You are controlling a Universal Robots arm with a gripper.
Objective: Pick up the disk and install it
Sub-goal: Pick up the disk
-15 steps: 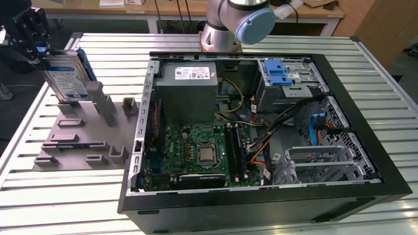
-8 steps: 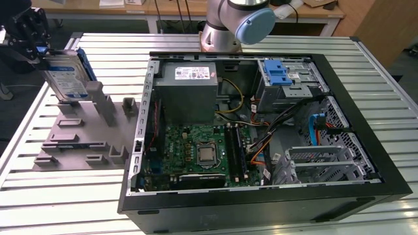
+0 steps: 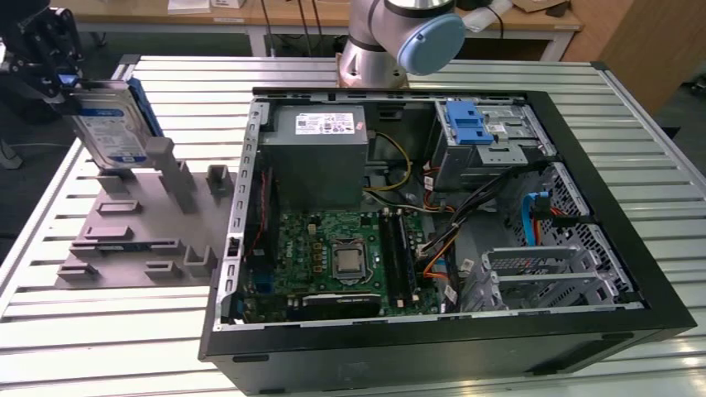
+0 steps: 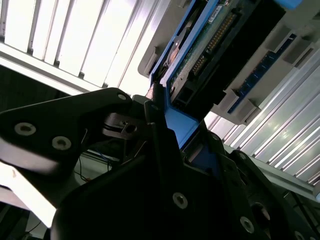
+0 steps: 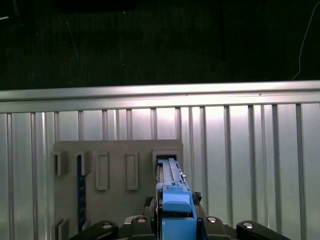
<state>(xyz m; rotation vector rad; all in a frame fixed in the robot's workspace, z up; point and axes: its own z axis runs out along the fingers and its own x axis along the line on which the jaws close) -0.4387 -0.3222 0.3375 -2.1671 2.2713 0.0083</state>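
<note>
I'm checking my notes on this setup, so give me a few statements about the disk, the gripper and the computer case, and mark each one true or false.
1. The gripper is closed on the top end of the disk. True.
2. The disk lies flat inside the computer case. False: it stands upright outside the case, over the grey rack.
3. The computer case is open, with its green circuit board showing. True.
4. The grey rack sits on the exterior view's right of the case. False: it sits on the exterior view's left.
</note>
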